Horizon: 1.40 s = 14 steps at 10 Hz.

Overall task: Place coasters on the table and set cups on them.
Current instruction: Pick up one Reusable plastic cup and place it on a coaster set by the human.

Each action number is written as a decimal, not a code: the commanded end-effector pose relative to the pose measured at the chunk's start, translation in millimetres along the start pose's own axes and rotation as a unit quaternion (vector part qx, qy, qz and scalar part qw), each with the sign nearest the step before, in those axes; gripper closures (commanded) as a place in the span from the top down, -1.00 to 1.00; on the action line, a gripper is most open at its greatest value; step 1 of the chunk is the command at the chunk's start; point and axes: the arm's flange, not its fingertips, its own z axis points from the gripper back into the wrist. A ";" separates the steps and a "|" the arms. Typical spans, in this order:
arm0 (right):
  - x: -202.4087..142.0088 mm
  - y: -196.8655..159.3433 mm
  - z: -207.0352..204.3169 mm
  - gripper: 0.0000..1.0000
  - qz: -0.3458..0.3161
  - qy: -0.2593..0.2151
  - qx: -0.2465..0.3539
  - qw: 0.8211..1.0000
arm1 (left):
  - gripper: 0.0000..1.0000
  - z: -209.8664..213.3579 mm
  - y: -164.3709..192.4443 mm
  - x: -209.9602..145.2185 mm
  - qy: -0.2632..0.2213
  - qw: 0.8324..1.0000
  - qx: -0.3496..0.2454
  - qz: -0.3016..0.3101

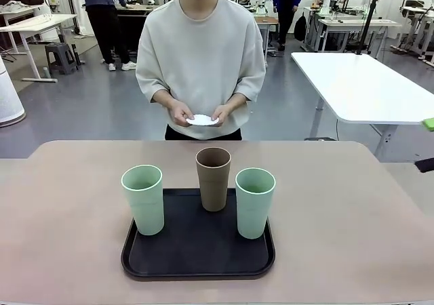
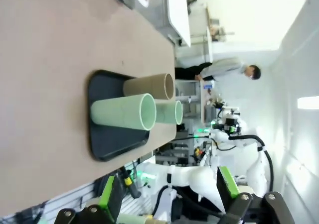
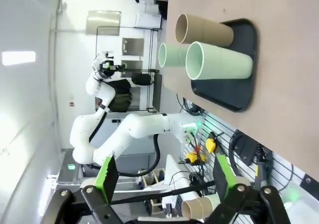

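Front view: coasters (image 1: 202, 120) sit bunched in the person's hands (image 1: 180, 112) beyond the tray (image 1: 196, 254) far edge; we can't count them or resolve any lace. Matte tapered cups stand upright on the black tray: brown cup (image 1: 213, 177) rear, left green cup (image 1: 144, 198) and right green cup (image 1: 254, 202) forward. Fingers spread wide and empty on left gripper (image 2: 167, 194) and right gripper (image 3: 164, 176). Matte beige table (image 1: 68, 203) lies under the tray.

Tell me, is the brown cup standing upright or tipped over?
Upright: the brown cup stands on its base on the black tray, rim facing up.
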 end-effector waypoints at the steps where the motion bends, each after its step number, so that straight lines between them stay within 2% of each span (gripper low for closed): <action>1: 0.9 -8.1 5.6 1.00 0.020 0.021 -0.002 1.000 | 1.00 7.9 13.6 3.6 0.004 1.000 -0.026 -0.011; 2: 1.5 -13.1 14.1 1.00 0.024 0.042 -0.010 0.999 | 1.00 10.5 24.7 4.9 0.012 0.999 -0.030 -0.020; 4: -3.7 -23.4 20.3 1.00 0.019 0.045 -0.011 0.999 | 1.00 24.6 28.9 0.7 0.018 0.999 -0.038 -0.033; 8: -4.1 -30.5 26.6 1.00 0.017 0.049 -0.027 0.998 | 1.00 31.8 36.4 4.1 0.009 0.999 -0.002 -0.046; 9: -8.1 -28.5 19.1 1.00 0.020 0.062 -0.025 0.998 | 1.00 32.4 27.4 0.7 0.011 0.998 0.018 -0.058; 10: -5.7 -30.6 20.9 1.00 0.004 0.040 -0.023 0.999 | 1.00 29.9 32.3 0.8 0.007 0.999 -0.021 -0.033; 14: -5.7 -30.6 20.9 1.00 0.004 0.040 -0.023 0.999 | 1.00 29.9 32.3 0.8 0.007 0.999 -0.021 -0.033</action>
